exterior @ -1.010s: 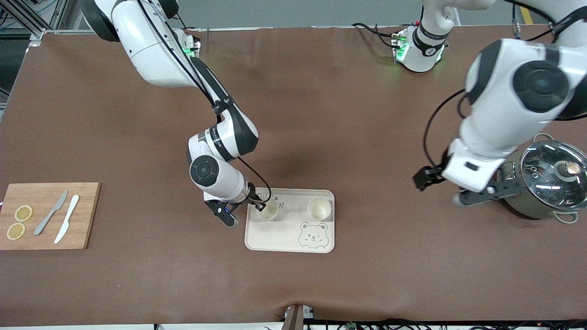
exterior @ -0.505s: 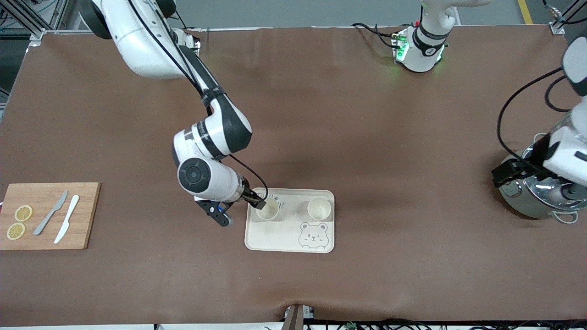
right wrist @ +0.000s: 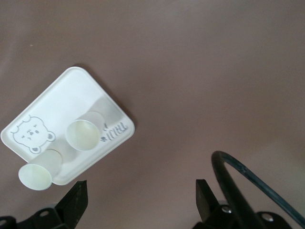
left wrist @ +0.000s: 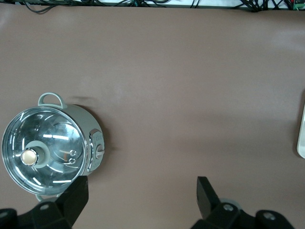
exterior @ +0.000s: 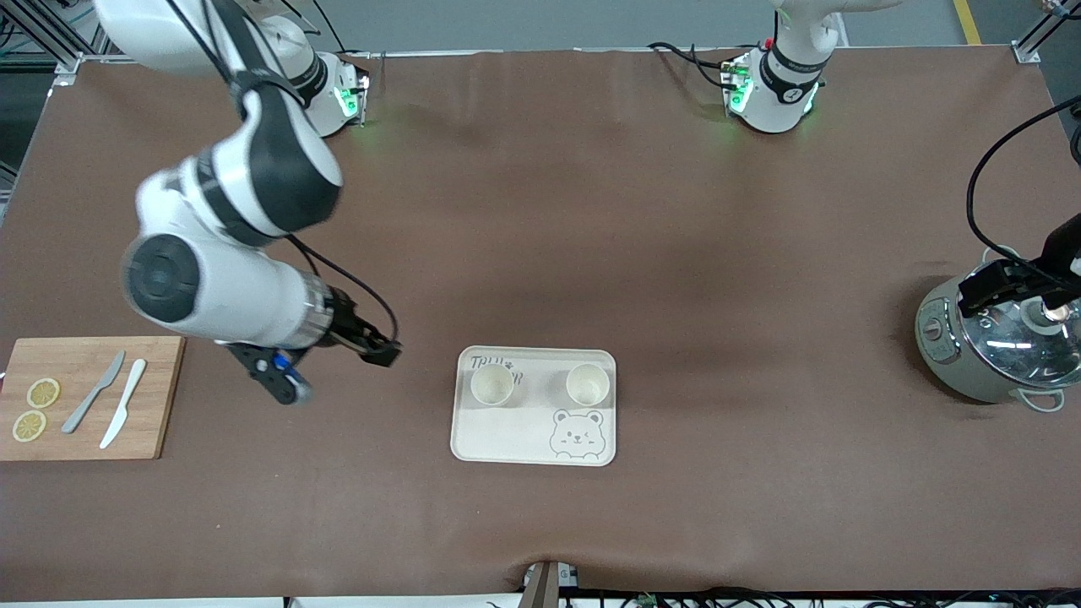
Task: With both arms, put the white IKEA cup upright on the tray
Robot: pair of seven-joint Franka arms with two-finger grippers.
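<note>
Where the front view shows the matte brown table [exterior: 591, 211], the cream, round-cornered tray [exterior: 507, 439] carries two upright white cups [exterior: 492, 384] [exterior: 588, 384] — both above its bear drawing. The right gripper [exterior: 380, 350], which was at a cup half a second ago, now hangs over bare table toward the wooden cutting board [exterior: 160, 397]. The left gripper [exterior: 984, 291] hangs over the pale grey-green pot [exterior: 954, 355]. Each wrist view shows its own fingers [left wrist: 76, 195] [right wrist: 76, 200] spread wide, empty.
</note>
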